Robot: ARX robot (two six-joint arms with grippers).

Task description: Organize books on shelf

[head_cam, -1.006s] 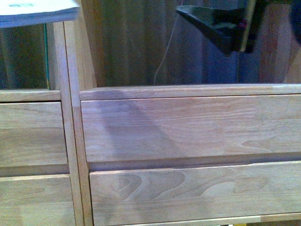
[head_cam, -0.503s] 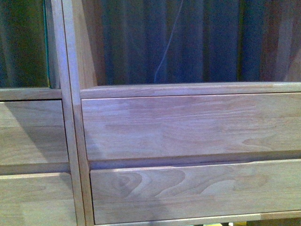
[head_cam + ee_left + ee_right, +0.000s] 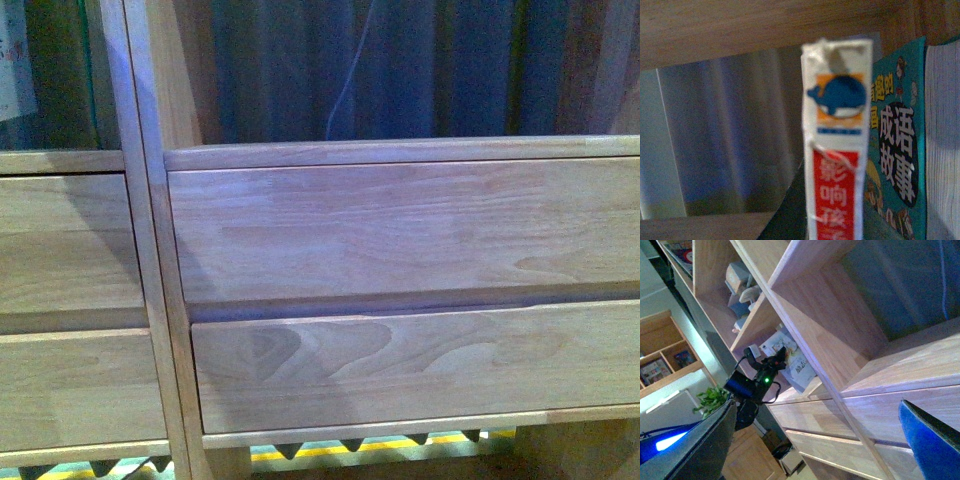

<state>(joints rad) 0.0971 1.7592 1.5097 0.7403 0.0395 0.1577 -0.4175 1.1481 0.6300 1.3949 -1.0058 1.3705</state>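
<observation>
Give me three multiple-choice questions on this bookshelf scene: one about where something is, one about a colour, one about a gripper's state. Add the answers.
1. Where is the teal book?
A. beside the white-spined book
B. inside a closed drawer
C. on the floor

2. What colour is the block with characters on the white spine?
A. green
B. red
C. black

3. How is the right gripper?
A. shut on a book
B. shut on nothing
C. open and empty

Answers:
1 A, the left wrist view shows its cover next to the white spine.
2 B, the block is bright red.
3 C, the right wrist view shows its jaws far apart with only the shelf seen between them.
</observation>
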